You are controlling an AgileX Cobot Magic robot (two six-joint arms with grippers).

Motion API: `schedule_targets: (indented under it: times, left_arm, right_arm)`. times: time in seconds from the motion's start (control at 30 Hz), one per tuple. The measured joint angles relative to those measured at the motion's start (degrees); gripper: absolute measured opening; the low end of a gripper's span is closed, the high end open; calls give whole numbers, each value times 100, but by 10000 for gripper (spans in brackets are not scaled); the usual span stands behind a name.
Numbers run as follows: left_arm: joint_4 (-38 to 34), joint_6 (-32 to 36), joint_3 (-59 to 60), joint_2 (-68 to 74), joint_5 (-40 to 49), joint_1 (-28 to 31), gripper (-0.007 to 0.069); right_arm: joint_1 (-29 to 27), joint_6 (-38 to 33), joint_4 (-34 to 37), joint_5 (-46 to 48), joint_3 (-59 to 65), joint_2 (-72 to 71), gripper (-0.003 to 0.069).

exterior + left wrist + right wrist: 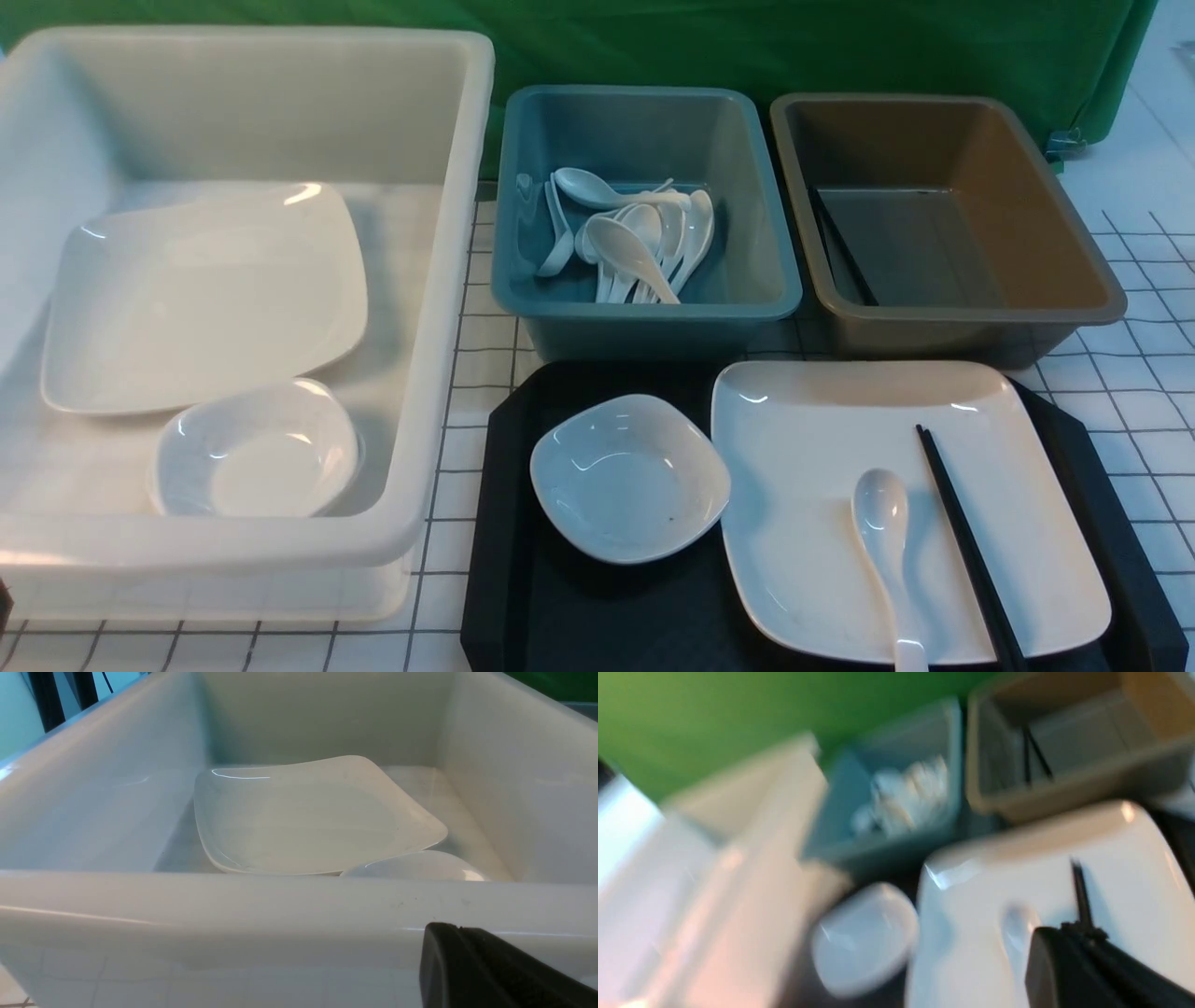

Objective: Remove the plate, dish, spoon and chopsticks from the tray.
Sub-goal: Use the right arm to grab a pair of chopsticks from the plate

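Observation:
The black tray (504,523) lies at the front right of the table. On it stand the small white dish (628,478) with a dark speck and, to its right, the large white plate (822,448). The white spoon (885,537) and the black chopsticks (966,551) lie on the plate. Neither gripper shows in the front view. My left gripper (460,928) looks shut and empty, just outside the white bin's near wall. My right gripper (1069,933) looks shut and empty, held high and back from the plate (1120,868); that view is blurred.
A big white bin (457,233) at the left holds another plate (205,299) and a speckless bowl (257,448). Behind the tray, a blue bin (644,303) holds several white spoons (635,238), and a brown bin (971,315) holds black chopsticks (840,247).

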Motion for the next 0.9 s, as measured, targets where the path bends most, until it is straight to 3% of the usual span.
schedule_targets:
  times: [0.1,0.23,0.57,0.8,0.9]
  left_arm:
    - [0,0,0,0,0,0,20]
    - [0,0,0,0,0,0,20]
    - [0,0,0,0,0,0,20]
    - [0,0,0,0,0,0,20]
    - [0,0,0,0,0,0,20]
  right_arm:
    - [2,-485,-104,864,-412,1045,30]
    - [2,-969,-146,1237,-615,2434,55]
    - [2,-1741,-166,1291,-1129,5054,360]
    - [85,-1872,-288,1266,-1651,5954,384]
    - [397,-1642,-783,1266,-1995,6413,385]
